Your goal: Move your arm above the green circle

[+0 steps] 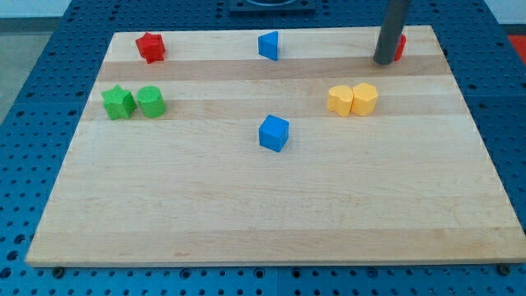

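The green circle is a short green cylinder at the board's left, touching a green star on its left side. My tip stands far off at the view's top right, right against a red block that the rod mostly hides. The tip is far to the right of the green circle and a little higher in the view.
A red star lies at the top left. A blue triangle lies at top centre, a blue cube in the middle. Two yellow blocks touch at the right. The wooden board lies on a blue perforated table.
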`<control>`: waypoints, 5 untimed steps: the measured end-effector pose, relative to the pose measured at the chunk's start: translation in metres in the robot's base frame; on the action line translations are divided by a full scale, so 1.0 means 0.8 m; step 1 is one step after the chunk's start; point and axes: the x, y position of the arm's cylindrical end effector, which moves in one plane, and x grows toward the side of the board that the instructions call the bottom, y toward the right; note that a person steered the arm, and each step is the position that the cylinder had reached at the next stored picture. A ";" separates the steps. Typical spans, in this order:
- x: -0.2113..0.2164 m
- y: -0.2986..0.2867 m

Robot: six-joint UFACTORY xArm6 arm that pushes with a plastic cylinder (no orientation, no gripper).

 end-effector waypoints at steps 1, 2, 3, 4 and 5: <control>-0.001 0.000; 0.004 -0.003; 0.033 -0.025; 0.056 -0.069; 0.062 -0.124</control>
